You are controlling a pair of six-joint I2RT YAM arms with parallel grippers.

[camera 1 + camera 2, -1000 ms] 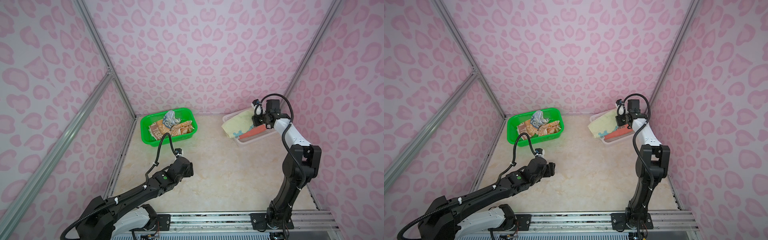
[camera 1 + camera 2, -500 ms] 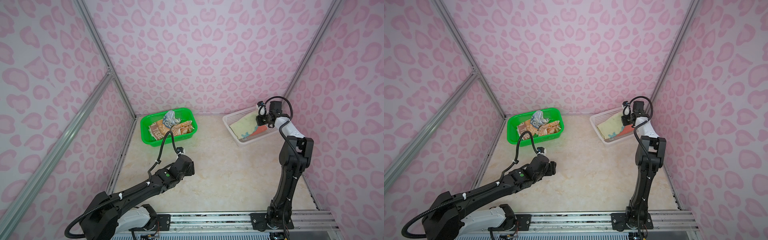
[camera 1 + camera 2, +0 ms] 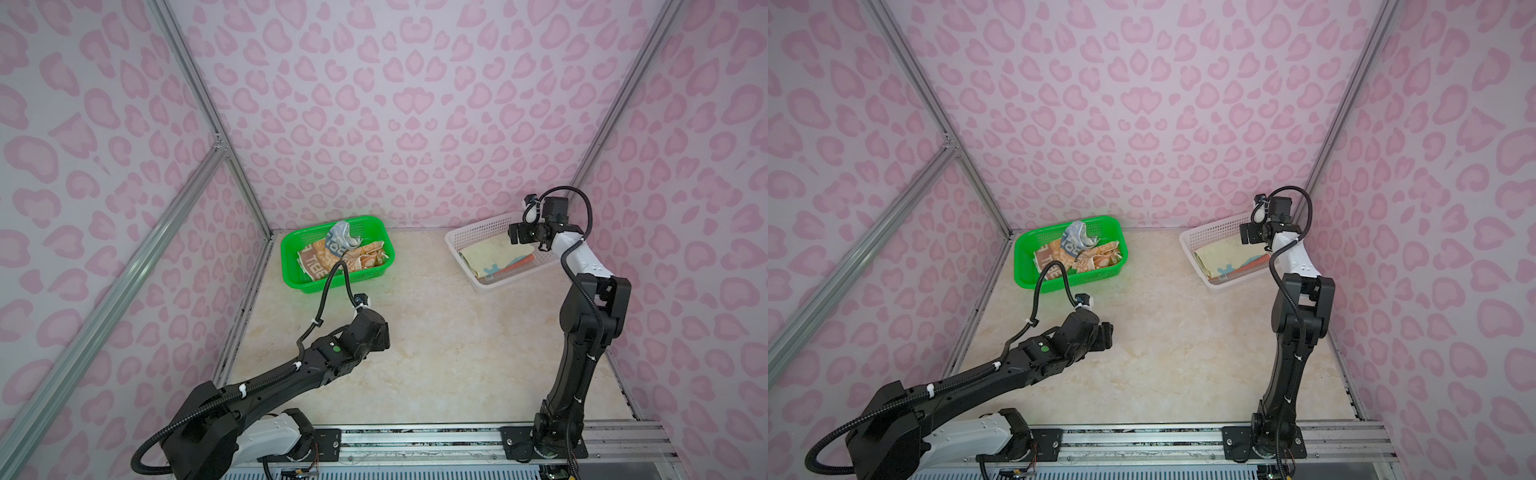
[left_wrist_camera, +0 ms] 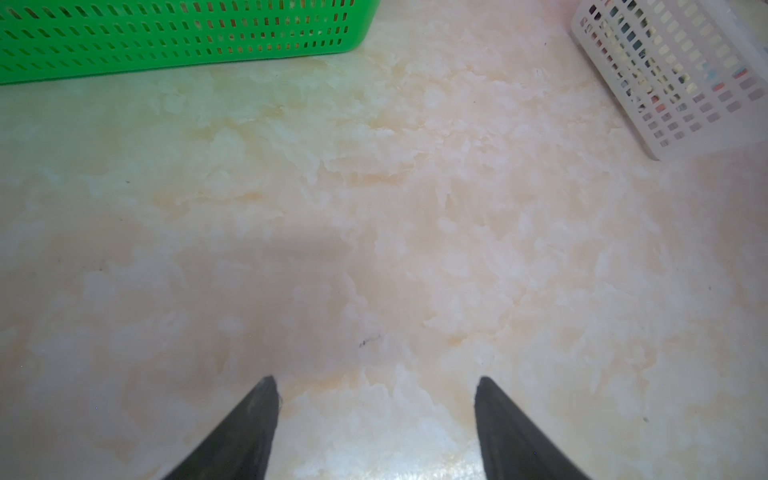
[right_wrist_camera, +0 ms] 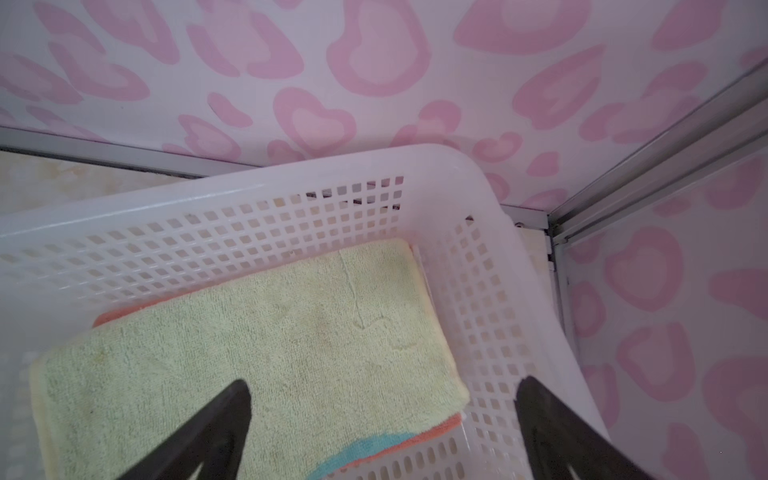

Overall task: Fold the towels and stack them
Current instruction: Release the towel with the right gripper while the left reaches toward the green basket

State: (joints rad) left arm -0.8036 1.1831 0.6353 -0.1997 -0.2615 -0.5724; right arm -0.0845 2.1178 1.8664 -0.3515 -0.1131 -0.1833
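Towels (image 3: 338, 259) lie in two baskets at the far side of my marbled table (image 3: 436, 353). The green basket (image 3: 288, 259) stands far left in both top views and holds a crumpled heap: the striped towel (image 3: 313, 266) with white block letters, an orange towel (image 3: 368, 259) beside it, and a grey-blue fold (image 3: 343, 239) sticking up at the back. The white basket (image 3: 478, 233) sits in the far right corner, well apart from the green one. In it the pale yellow-green towel (image 5: 249, 345) lies folded flat on top of the coral towel (image 5: 124, 313), whose edge peeks out beneath. My right claw (image 5: 382, 382) hangs just above that stack, spread wide and pinching nothing; through its wrist camera I see one finger over the towel, the other by the basket's wall. My left claw (image 4: 376, 380) hovers over the table in front of the green basket, also spread, with nothing between its fingers.
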